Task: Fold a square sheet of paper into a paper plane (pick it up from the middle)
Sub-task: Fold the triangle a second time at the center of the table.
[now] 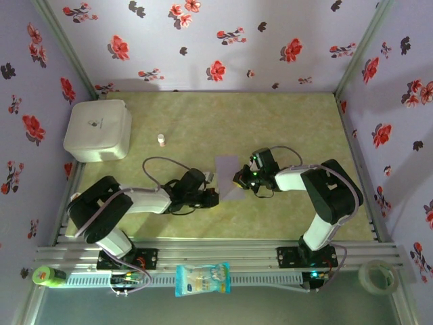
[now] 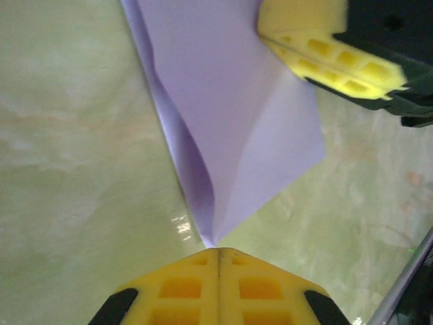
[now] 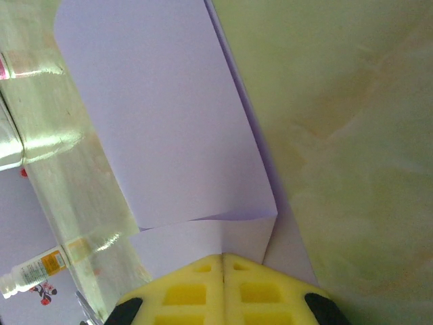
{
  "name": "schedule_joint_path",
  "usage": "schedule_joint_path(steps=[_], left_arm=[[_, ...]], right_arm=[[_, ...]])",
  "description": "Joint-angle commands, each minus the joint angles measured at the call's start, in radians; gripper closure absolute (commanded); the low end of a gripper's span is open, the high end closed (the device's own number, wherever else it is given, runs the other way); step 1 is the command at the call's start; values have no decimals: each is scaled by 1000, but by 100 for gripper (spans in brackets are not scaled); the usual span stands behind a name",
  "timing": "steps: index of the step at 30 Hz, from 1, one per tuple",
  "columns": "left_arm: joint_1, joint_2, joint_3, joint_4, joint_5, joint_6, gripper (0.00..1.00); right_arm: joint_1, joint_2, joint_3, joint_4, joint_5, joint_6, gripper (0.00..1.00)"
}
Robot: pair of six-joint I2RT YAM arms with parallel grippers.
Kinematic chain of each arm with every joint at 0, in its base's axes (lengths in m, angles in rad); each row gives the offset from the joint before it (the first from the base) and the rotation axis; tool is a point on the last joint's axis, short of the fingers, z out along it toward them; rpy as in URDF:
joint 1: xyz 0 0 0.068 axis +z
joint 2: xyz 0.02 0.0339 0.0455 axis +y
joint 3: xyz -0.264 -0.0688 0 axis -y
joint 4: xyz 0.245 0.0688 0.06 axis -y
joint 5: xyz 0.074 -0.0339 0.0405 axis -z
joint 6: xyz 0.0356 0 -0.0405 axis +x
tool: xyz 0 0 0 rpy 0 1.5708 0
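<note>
Top external: square sheet of paper (image 1: 226, 177) lies partly folded in the middle of the bench (image 1: 284, 122), between my left tool (image 1: 214, 197) and my right tool (image 1: 239, 181).
Left wrist: sheet's pointed corner (image 2: 230, 115) meets the seam of my left tool (image 2: 218, 261). Pads pressed together; I cannot tell if the corner is nipped.
Right wrist: my right tool (image 3: 223, 267) is pressed together at the sheet's near edge (image 3: 169, 115), with a folded flap just beyond.
Surroundings: white box (image 1: 98, 130) far left, small bottle (image 1: 161, 139) near it, both well apart from the sheet.
</note>
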Motion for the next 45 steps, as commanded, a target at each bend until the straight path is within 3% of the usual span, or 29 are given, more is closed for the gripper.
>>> schedule_joint_path(steps=[1, 9, 16, 27, 33, 41, 45], left_arm=[[23, -6, 71, -17, 5, 23, 99], [53, 159, 241, -60, 38, 67, 100], [65, 236, 224, -82, 24, 57, 100], [61, 240, 130, -85, -12, 60, 100], [61, 238, 140, -94, -17, 69, 100], [61, 236, 152, -107, -23, 79, 100], [61, 240, 153, -120, -27, 88, 100]], right_arm=[[-16, 48, -21, -137, 92, -17, 100], [-16, 48, -22, -134, 91, -14, 100], [-17, 41, -16, -126, 77, -15, 100], [-13, -53, 20, -61, -10, -45, 94], [49, -70, 34, -56, -37, -60, 95], [72, 26, 37, -74, -15, -56, 98], [19, 26, 35, -138, 43, -81, 99]])
